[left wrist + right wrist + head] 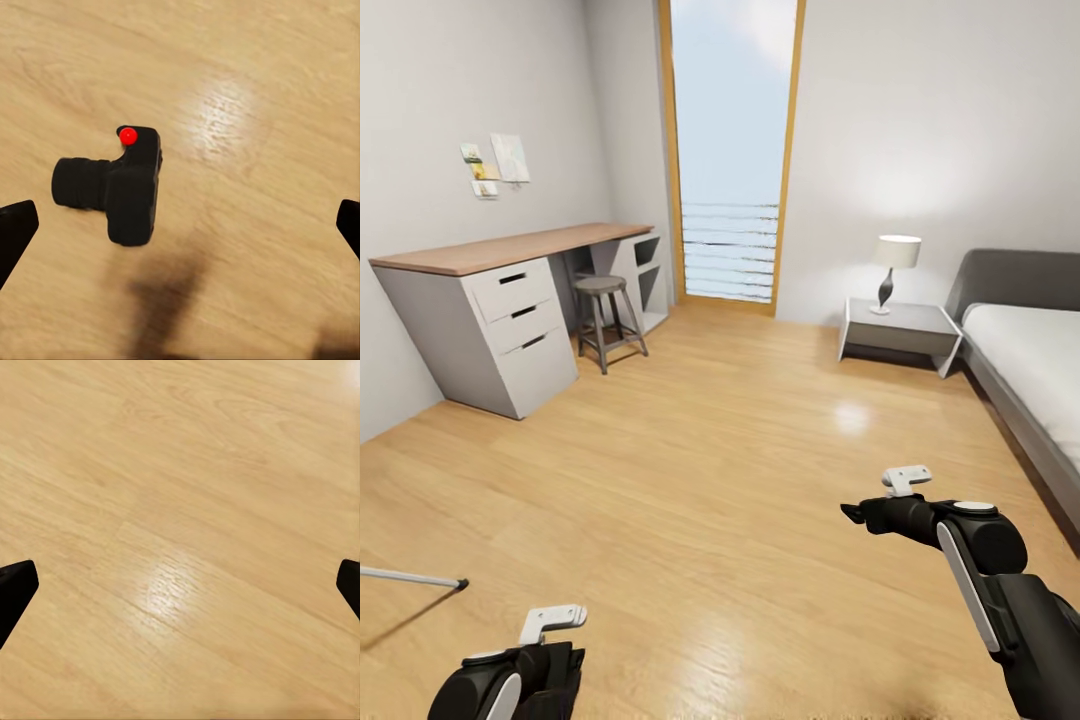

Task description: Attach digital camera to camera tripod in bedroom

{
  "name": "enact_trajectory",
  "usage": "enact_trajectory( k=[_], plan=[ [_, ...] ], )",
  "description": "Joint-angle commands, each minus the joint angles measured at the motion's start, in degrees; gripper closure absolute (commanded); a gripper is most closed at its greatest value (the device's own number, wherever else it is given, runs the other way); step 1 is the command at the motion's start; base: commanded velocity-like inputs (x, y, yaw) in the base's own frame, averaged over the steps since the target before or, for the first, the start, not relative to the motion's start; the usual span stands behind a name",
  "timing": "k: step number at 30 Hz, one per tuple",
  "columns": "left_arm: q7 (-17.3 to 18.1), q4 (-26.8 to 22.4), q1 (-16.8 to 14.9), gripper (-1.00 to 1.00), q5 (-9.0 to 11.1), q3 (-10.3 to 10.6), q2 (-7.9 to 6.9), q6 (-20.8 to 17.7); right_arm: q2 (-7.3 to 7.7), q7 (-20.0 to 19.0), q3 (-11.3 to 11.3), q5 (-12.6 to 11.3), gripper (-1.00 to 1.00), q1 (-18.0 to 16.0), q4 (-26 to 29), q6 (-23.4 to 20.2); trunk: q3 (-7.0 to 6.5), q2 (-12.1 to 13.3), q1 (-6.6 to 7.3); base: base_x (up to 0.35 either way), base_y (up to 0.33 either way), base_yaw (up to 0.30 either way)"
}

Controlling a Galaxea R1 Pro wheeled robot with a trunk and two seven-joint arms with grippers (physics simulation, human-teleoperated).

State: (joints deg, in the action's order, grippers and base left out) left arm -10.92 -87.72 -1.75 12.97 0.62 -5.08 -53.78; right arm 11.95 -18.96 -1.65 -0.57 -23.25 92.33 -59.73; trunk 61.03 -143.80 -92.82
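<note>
Presently, the left gripper (pixel 180 225) points down at the wood floor (pixel 710 480), fingers spread wide and released, with the digital camera (pixel 120 187) lying on the floor between and below its fingertips, not touched. The right gripper (pixel 180 585) is likewise spread apart and empty above bare floor; its arm reaches forward, bent at the elbow, near the bed (pixel 1030 370). A camera tripod (pixel 415 578) leg lies left of the left arm.
</note>
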Motion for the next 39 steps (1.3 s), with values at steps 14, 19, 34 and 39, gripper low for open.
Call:
enact_trajectory(
  k=[14,19,34,39],
  plan=[
    [-0.58,3.18,-1.62,-1.0,0.18,0.19,-0.68,-0.33,0.18,-0.18,-0.07,-0.12,-1.0,0.01,0.04,-0.27,3.16,-0.21,-0.35,0.0,0.0,0.0],
    [-0.5,6.97,-4.03,-1.0,0.17,0.25,-1.63,-0.35,0.07,-0.19,-0.19,-0.31,-1.0,-0.09,0.04,-0.27,4.27,-0.28,-0.47,0.0,0.0,0.0],
    [7.34,17.72,-8.11,-1.0,-0.63,0.41,-6.57,3.32,-0.13,-0.2,0.34,-0.48,-1.0,-0.34,0.12,-0.27,7.59,-0.48,-0.86,0.0,0.0,0.0],
    [9.26,18.46,-8.79,-1.0,-2.95,1.86,-6.54,4.38,-0.16,-0.2,1.15,-0.43,-1.0,-0.82,0.13,-0.27,8.7,-0.55,-0.99,0.0,0.0,0.0]
  ],
)
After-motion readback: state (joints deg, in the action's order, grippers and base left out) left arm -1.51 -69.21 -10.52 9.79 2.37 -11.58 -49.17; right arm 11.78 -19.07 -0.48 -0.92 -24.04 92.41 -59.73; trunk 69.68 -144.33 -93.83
